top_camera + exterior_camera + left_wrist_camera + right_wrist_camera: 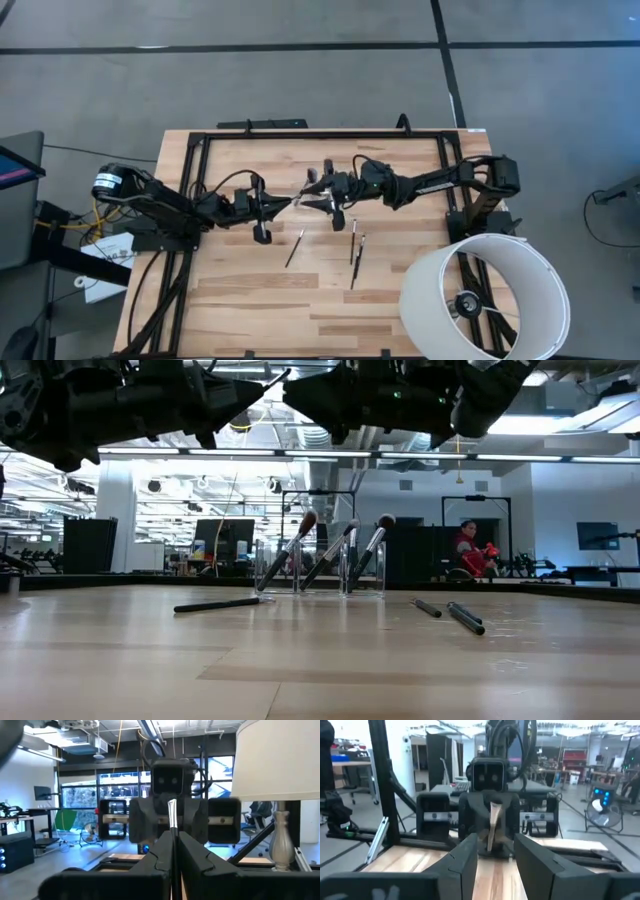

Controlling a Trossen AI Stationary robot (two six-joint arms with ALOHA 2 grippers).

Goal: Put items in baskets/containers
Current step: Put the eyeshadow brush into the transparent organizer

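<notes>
My left gripper (272,205) is shut on a thin brush (290,202) above the table's middle, and the brush's free end points toward my right gripper (312,193). My right gripper faces it, open, with that end between its fingers. In the low view a clear holder (300,572) stands on the table below both grippers. Three brushes (335,555) lean in it, heads up. Three loose brushes (295,247) (352,240) (358,262) lie flat on the wood nearer the front edge. In the high view I cannot make out the holder. My left gripper pinches the brush between its two shut fingers (160,855). The silver ferrule end (172,817) sticks out past the fingertips. The fingers come level from the table's left and lie along the brush. The brush is lifted clear of the table.
A large white lamp shade (485,295) on its stand fills the front right corner. A black frame (320,135) runs around the table's far and side edges. Bare wood lies along the front left. People show far back in the room (470,545).
</notes>
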